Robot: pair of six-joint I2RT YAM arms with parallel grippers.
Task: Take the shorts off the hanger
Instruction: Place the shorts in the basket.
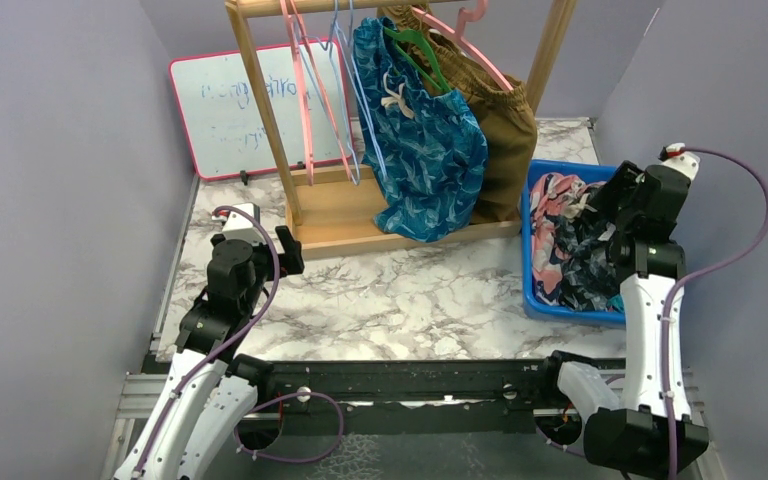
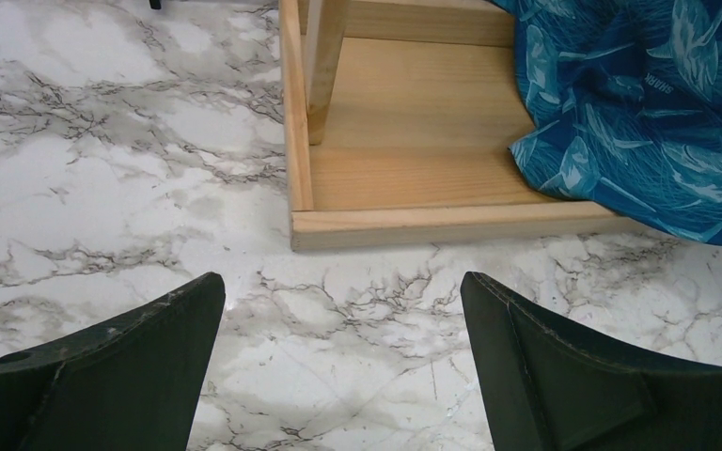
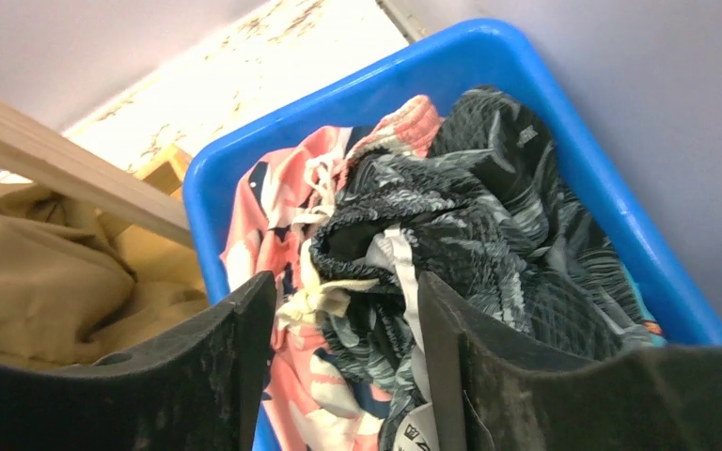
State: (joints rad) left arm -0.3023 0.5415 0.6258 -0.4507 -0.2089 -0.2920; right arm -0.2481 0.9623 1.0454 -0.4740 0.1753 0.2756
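We see our left pincer (image 2: 343,289) spread wide, blue shorts (image 2: 639,113) ahead to its right, and our right pincer (image 3: 346,282) closing over black shorts (image 3: 498,216) in a tub (image 3: 489,56).

Shorts (image 1: 428,150) on rack (image 1: 340,215) — bin (image 1: 565,168) right

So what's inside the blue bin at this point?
Pink-and-navy leaf-print shorts and black patterned shorts, heaped together. They cover the floor of the blue bin, so anything underneath is hidden.

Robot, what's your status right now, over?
Left gripper open, low by the rack. Right gripper open above the bin. Blue shorts and brown shorts on hangers. No obstruction seen.
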